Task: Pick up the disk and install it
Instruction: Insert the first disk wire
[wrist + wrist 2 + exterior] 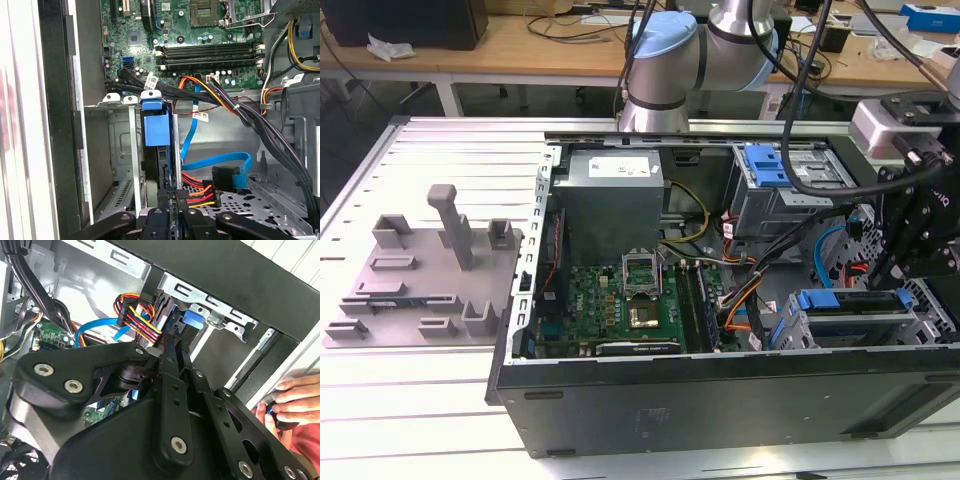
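The disk [158, 131] stands on edge in a slot of the grey metal drive cage [116, 150], with its blue carrier rail facing up. In the exterior view the disk [848, 300] lies in the cage at the case's near corner on the exterior view's right. My gripper [172, 202] sits at the disk's end, its two black fingers [170, 357] pressed close on the thin edge. In the exterior view the gripper [898, 272] hangs just above the cage. The disk's blue tab [194, 320] shows past the fingertips.
Blue data cable [215, 162] and a red-yellow-black power plug [197, 192] lie right beside the slot. The motherboard [620, 300] covers part of the case floor. A grey fixture tray [420, 270] sits outside the case, on the exterior view's left. A person's hand [290, 400] rests outside the case wall.
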You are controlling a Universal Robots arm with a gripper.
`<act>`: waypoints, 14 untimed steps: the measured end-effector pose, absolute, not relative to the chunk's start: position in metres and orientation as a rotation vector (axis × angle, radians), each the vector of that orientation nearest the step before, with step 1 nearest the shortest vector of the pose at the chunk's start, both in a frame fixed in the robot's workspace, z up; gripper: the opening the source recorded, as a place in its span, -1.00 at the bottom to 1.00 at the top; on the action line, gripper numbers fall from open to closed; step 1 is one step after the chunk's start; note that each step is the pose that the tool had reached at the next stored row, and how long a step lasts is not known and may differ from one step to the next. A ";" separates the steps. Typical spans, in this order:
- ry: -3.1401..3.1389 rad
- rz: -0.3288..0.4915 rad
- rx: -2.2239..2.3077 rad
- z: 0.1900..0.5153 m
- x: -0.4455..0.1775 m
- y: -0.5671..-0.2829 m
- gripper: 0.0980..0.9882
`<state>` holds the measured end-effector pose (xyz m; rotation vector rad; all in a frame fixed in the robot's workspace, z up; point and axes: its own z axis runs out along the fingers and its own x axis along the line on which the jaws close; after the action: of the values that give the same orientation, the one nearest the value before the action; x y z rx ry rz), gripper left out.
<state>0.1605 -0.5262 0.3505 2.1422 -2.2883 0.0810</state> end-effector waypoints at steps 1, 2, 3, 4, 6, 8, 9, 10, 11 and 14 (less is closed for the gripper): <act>-2.288 0.081 2.142 0.350 0.160 -0.526 -0.84; -2.288 0.081 2.142 0.350 0.160 -0.526 -0.84; -2.288 0.081 2.142 0.350 0.160 -0.526 -0.84; -2.288 0.081 2.142 0.350 0.160 -0.526 -0.84; -2.288 0.081 2.142 0.349 0.160 -0.526 -0.84; -2.288 0.081 2.142 0.349 0.160 -0.526 -0.84; -2.288 0.081 2.142 0.349 0.160 -0.526 -0.84; -2.288 0.081 2.142 0.349 0.160 -0.526 -0.84; -2.288 0.081 2.142 0.348 0.160 -0.526 -0.84; -2.288 0.081 2.142 0.348 0.160 -0.526 -0.84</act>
<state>0.1603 -0.5262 0.3479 2.1422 -2.2883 0.0810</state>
